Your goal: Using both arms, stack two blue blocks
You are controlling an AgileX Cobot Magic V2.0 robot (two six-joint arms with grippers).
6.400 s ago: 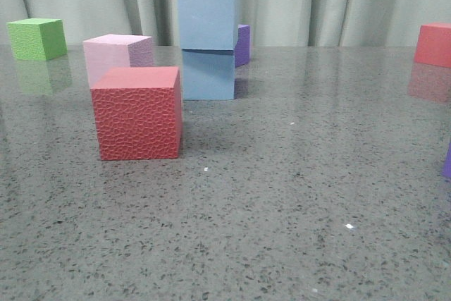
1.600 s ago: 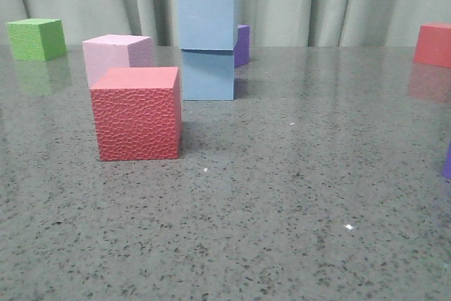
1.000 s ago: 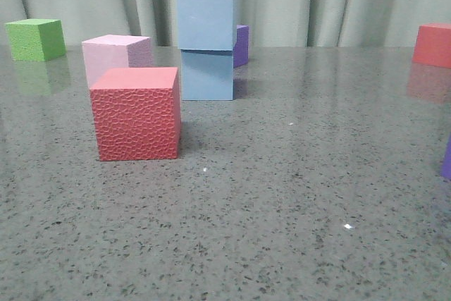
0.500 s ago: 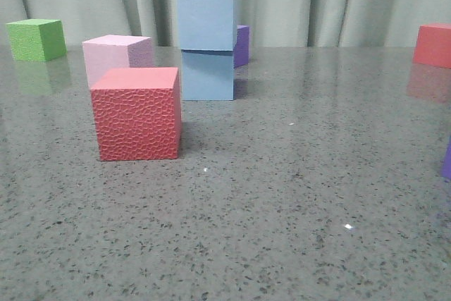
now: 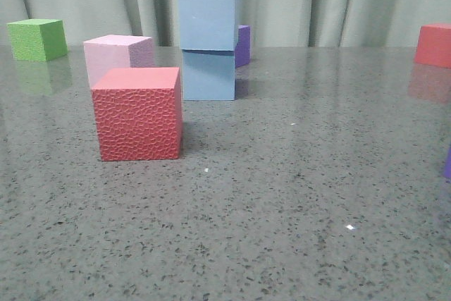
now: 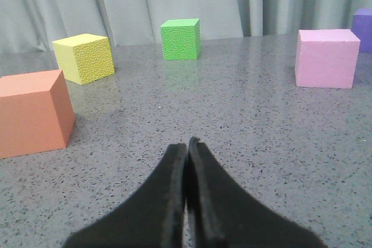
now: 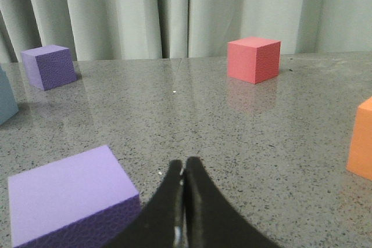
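In the front view one pale sky-blue block stands on top of the other blue block, far from the robot near the curtain. An edge of a blue block shows in the right wrist view. No arm shows in the front view. My left gripper is shut and empty, low over the bare table, away from the stack. My right gripper is shut and empty, beside a light purple cube.
A red textured cube and a pale pink cube stand left of the stack; a dark purple cube behind it. A green cube is far left, a red cube far right. Orange and yellow cubes lie near the left gripper.
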